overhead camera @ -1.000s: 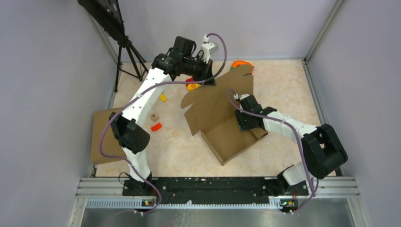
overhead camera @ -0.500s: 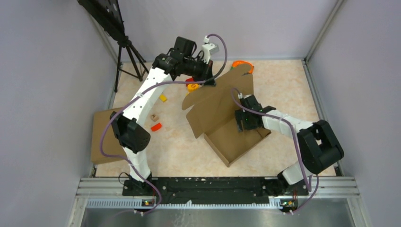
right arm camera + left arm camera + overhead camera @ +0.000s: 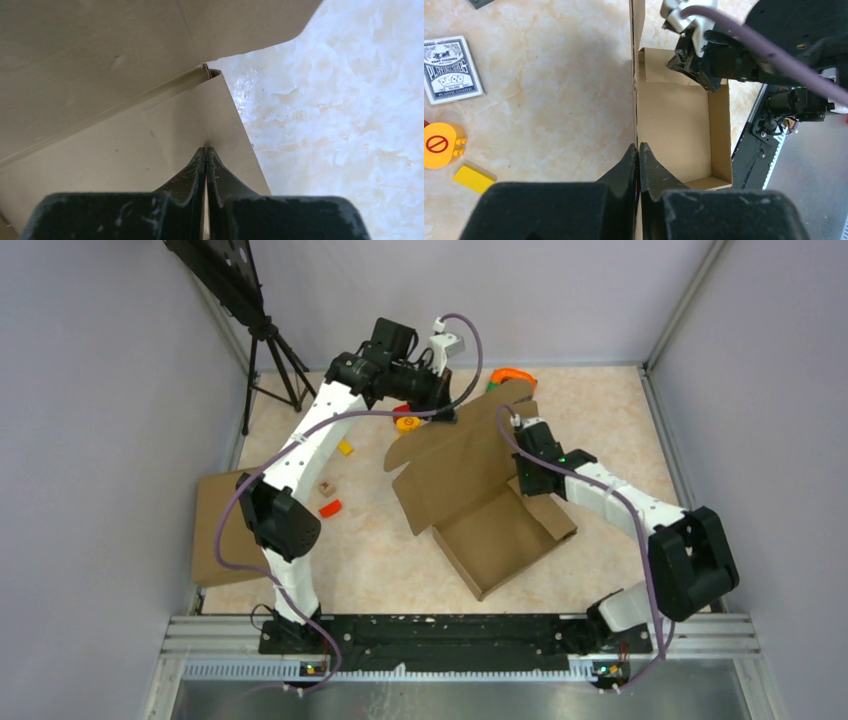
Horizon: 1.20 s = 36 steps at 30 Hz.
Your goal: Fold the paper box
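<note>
The left arm (image 3: 318,422) rises from its base, reaches far forward and bends right at the elbow. Its wrist is roughly level, and its jaws are pressed together with only a thin slit between them. The right arm (image 3: 612,496) stretches forward and to the left, wrist tipped downward, jaws fully closed with the tips meeting.
</note>
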### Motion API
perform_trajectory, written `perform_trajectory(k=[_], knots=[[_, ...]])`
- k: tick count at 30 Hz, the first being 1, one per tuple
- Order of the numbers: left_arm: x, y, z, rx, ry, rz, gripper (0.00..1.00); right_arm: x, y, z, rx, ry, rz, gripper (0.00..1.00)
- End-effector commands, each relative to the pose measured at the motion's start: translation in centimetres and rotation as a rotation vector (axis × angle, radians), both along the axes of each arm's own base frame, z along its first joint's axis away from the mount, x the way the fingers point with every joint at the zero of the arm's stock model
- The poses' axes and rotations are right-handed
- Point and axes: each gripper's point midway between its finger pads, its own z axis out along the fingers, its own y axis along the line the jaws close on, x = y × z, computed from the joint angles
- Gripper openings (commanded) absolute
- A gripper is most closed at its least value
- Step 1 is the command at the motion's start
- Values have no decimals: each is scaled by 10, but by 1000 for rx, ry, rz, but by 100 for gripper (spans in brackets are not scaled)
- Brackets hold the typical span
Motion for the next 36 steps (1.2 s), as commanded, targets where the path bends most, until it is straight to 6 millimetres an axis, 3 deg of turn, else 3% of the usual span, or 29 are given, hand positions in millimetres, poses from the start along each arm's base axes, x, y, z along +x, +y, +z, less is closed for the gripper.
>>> perform_trajectory(k=[1,5,8,10,13,17,18,20,22,26,36], knots=[[-1,-2,10,-17,-20,-22,2,-7,-19,-24,-129,103,-7,0],[0,-1,7,-4,-19,-16,2,-11,-28,-37,-198,160,0,0],[1,1,8,1,-27,-13,2,-11,-31,-30,-217,147,0,24],[1,1,9,0,-30,-12,2,-10,-31,-23,-220,121,7,33],[2,1,8,4,-32,-10,2,-9,-32,-10,-236,85,2,34],[2,1,8,7,-34,-10,2,-7,-35,9,-231,32,-17,22],[2,1,8,6,-34,-10,2,-7,-37,14,-231,15,-23,25],[2,1,8,5,-33,-12,2,-6,-39,24,-229,-23,-15,45],[3,1,8,5,-33,-9,2,-7,-43,28,-240,-46,-17,55],[2,0,10,1,-33,-13,2,-8,-50,19,-290,-22,-21,56],[1,1,11,-1,-37,-17,2,-16,-32,-21,-249,123,46,61]])
